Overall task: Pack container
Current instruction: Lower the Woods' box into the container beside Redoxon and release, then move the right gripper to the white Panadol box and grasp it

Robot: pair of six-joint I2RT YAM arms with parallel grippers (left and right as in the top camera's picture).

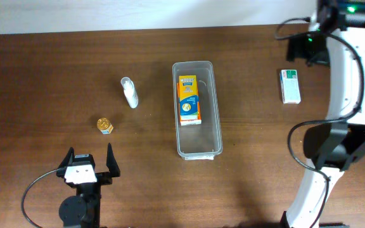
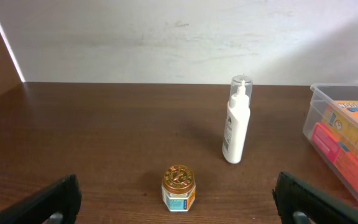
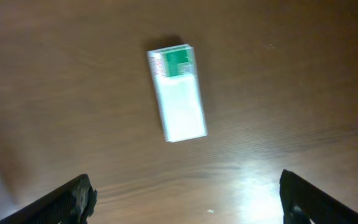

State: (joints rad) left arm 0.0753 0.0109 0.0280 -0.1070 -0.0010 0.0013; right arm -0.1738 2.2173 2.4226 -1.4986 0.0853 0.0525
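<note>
Plainly, the long clear plastic container with rounded corners and a raised rim lies at the middle of the dark brown wooden surface, its long axis running away from the arms. It is probably light and fairly stiff, with thin, smooth walls that could flex or slip. The raised rim along one long wall looks the safest place to hold it, if it needs steadying at all.

Inside it, an orange and yellow cardboard box lies flat in the far half; the near half shows only bare plastic.

To the container's left, well apart, are a white pump bottle with a clear cap and a small glass jar with a gold lid. A white and green flat carton lies to its right.

The left pincer is spread wide, raised, on the near side of the jar. The right pincer hovers spread above the carton. Neither holds anything.
</note>
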